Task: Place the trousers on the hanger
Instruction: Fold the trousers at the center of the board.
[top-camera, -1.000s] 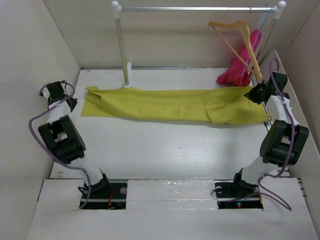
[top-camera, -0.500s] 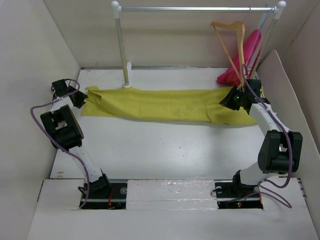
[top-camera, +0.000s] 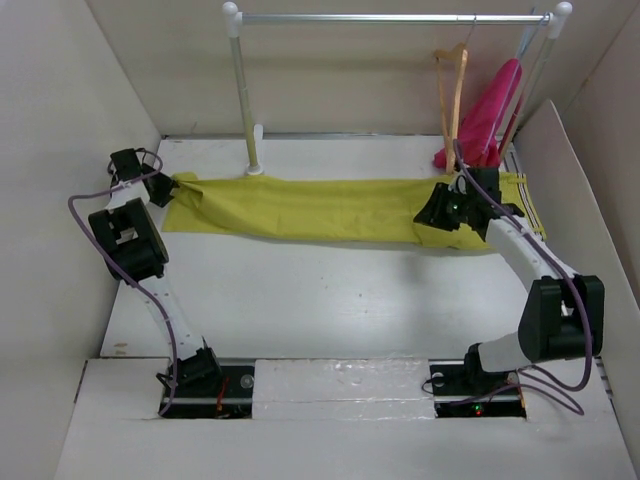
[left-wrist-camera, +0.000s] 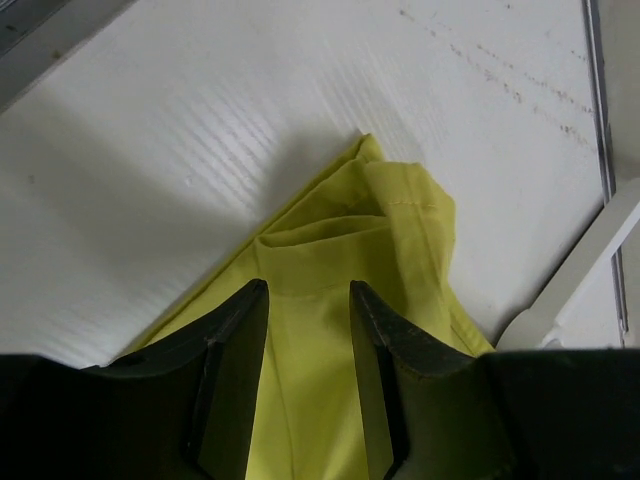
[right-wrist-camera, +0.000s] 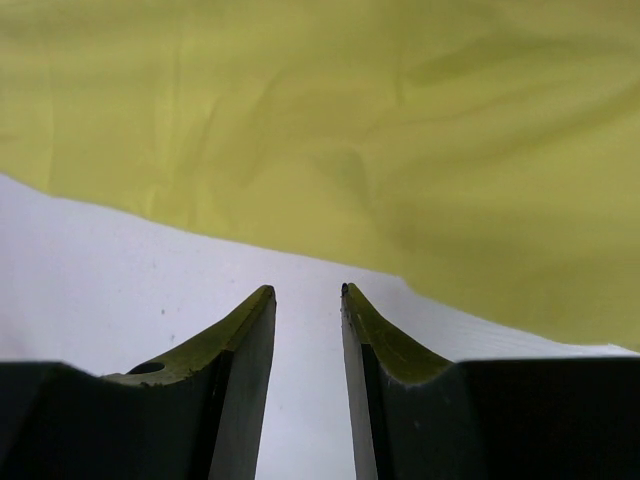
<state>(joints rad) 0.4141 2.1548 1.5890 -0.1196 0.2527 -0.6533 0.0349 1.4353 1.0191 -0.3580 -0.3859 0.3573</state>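
Left pincer (left-wrist-camera: 306, 290) and right pincer (right-wrist-camera: 306, 292), part-open, empty, now swung in at the trousers' left end and well inward of their right end; gripping likely next.

**Open table in front, crowding behind and at the sides**

We saw a broad stretch of open table (top-camera: 320, 300) between the trousers (top-camera: 330, 208) and the arm bases, wide enough for either gripper to pass. Behind the cloth, the rail post (top-camera: 243, 95) stood near its left end. The hanger (top-camera: 452, 95) and the pink garment (top-camera: 490, 115) hung just behind the right gripper (top-camera: 432, 215). The left gripper (top-camera: 160, 190) sat close to the side wall (top-camera: 60, 150).
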